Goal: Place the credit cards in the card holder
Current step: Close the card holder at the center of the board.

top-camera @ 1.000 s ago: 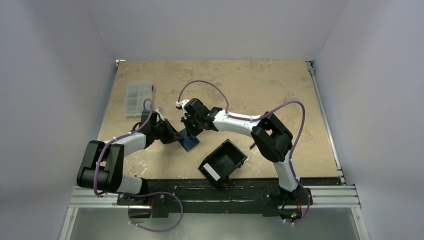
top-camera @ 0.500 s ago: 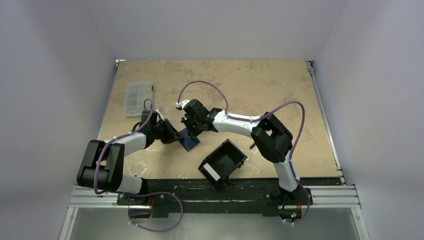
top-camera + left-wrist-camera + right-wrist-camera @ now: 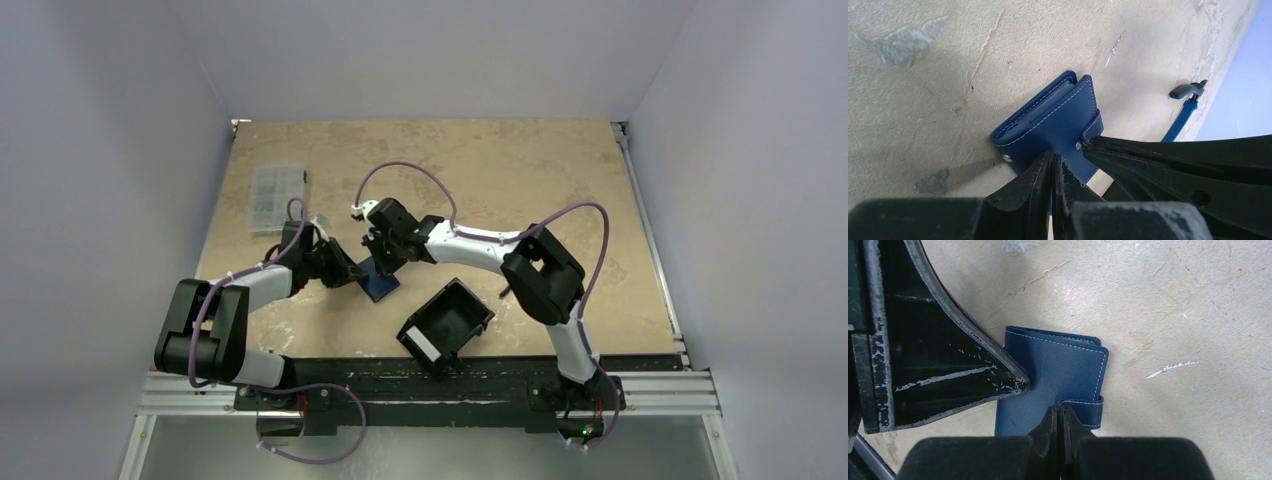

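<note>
I see card holder [image 3: 1048, 125] folded shut, lying on counter [image 3: 500, 180], left of centre. My left gripper [image 3: 1052, 159] jaws pinched on its near edge. My right gripper [image 3: 1059, 410] jaws closed tight, tips at strap tab [image 3: 1088, 412]. Risk: thin flap slips out, or opposing pulls drag holder instead of opening it.

Count: one card holder [image 3: 380, 285], one black tray [image 3: 446, 322], one clear compartment box [image 3: 276, 196], one left gripper [image 3: 356, 276], one right gripper [image 3: 383, 264].

Bright even light, soft faint shadows, wrist close-ups crisp, nearest foreground slightly blurred
</note>
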Controlling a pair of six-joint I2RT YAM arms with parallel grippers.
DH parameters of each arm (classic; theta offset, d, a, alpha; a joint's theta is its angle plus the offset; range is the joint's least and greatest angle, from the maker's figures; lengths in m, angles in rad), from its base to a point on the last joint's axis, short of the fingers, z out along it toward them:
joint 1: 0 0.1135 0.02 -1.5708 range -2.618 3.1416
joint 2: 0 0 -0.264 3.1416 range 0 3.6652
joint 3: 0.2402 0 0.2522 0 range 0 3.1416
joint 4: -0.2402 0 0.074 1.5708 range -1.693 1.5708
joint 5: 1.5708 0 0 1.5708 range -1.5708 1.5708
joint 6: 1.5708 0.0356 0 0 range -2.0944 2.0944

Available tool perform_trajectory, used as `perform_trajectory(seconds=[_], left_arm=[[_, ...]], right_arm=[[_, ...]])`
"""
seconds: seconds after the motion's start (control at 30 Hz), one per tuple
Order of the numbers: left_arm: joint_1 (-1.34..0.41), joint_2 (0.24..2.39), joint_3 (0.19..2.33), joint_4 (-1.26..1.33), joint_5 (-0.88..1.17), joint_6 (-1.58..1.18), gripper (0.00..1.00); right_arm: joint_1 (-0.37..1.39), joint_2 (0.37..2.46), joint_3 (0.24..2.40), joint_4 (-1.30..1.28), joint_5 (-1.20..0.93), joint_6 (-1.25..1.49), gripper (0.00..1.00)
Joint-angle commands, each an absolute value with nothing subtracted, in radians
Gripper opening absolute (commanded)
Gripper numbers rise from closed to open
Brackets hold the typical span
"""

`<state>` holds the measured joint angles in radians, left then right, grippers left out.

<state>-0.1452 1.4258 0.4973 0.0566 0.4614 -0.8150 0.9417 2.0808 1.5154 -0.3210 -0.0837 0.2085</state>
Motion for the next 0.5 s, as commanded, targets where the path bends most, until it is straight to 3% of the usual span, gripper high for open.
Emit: perform_trajectory(seconds=[0.0, 0.47], left_arm=[[-0.143, 1.447, 0.484, 0.051, 0.448, -0.79, 0.08], [-0.143, 1.452, 0.477, 0.062, 0.457, -0.795, 0.09]], right_arm=[[0.968, 2.147, 1.506, -0.364, -0.206, 0.267, 0.01], [0.972, 2.17, 1.427, -0.292, -0.32, 0.374, 0.1]])
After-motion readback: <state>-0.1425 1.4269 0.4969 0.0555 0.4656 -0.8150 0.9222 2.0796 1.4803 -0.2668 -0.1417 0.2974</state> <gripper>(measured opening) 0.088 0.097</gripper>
